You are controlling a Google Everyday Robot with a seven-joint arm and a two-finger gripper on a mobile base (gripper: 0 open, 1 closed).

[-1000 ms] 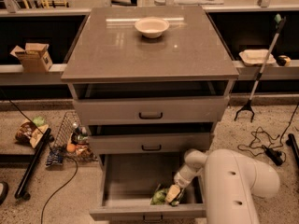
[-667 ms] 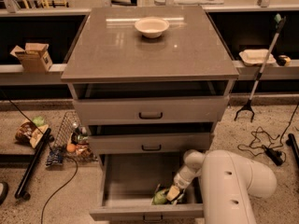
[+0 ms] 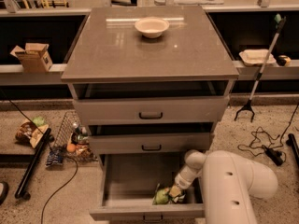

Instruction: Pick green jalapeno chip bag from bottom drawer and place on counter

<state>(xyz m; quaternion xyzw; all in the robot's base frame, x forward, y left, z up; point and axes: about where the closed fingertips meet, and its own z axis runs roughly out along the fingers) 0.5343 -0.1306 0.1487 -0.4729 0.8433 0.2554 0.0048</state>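
The bottom drawer (image 3: 126,181) stands pulled out, its grey floor showing. The green jalapeno chip bag (image 3: 162,196) lies crinkled at the drawer's front right, near the front panel. My white arm reaches down from the lower right into the drawer. My gripper (image 3: 175,192) is right at the bag's right side, touching or overlapping it. The counter (image 3: 112,45) is the glossy grey-brown cabinet top above, with a white bowl (image 3: 152,26) near its back edge.
Two upper drawers (image 3: 150,111) are slightly open. A wire basket with snack packets (image 3: 70,141) sits on the floor left. A cardboard box (image 3: 32,56) is on the left ledge, a tray (image 3: 256,56) and a grabber tool (image 3: 261,69) on the right. Cables lie at right.
The arm has shifted slightly; the gripper stays down at the chip bag in the bottom drawer. The bag has barely moved.
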